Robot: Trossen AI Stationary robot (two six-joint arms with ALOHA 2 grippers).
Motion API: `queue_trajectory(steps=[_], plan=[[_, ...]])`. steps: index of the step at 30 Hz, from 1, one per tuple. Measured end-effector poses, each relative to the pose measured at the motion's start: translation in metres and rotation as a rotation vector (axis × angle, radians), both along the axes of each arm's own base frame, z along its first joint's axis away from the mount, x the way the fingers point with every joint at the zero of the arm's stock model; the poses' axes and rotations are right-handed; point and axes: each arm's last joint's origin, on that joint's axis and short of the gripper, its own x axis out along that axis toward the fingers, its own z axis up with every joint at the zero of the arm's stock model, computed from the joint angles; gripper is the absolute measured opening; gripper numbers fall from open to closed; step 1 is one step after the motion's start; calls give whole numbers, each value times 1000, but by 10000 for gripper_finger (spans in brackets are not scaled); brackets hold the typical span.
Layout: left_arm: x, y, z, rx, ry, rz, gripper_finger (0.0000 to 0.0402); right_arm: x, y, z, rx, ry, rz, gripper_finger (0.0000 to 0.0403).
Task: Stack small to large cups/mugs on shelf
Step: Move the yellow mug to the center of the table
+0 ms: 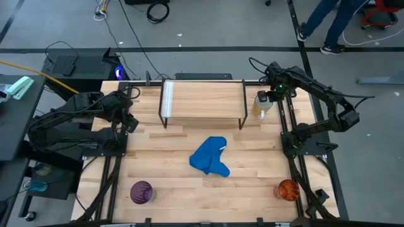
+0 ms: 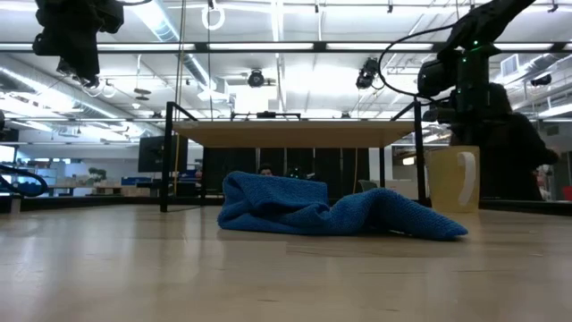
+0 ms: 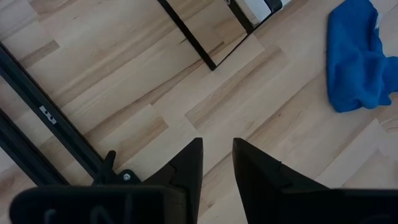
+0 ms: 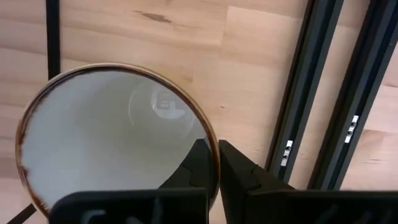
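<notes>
The white handled mug (image 1: 261, 104) stands upright on the table just right of the shelf (image 1: 203, 99); it also shows in the low view (image 2: 454, 179). My right gripper (image 4: 216, 163) is above the mug and shut on its rim. The purple cup (image 1: 141, 192) stands near the front left edge and the orange cup (image 1: 288, 189) near the front right edge. My left gripper (image 3: 217, 163) hangs above the table left of the shelf, its fingers a narrow gap apart and empty. My right gripper pinches the mug's rim (image 4: 211, 138) between its two fingers, one finger inside the mug and one outside its wall. The fingers come from above, pointing down. The mug is upright, and in the low view its base (image 2: 454, 209) looks level with the tabletop.
A crumpled blue cloth (image 1: 210, 157) lies mid-table in front of the shelf. Black rails (image 1: 297, 157) run along the table's left and right sides. A person's legs (image 1: 328, 25) show on the floor beyond the far edge.
</notes>
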Motion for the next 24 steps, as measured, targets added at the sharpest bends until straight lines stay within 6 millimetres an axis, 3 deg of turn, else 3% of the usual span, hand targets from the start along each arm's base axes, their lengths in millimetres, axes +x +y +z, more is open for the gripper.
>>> queue_trajectory(steps=[8,19,24], plan=[[0,0,0,0,0,0,86,-7,17,18,-15,19,73,12],[0,0,0,0,0,0,80,-19,82,105,-53,-23,249,12],[0,0,0,-6,-3,12,74,-12,110,147,-142,-262,293,12]])
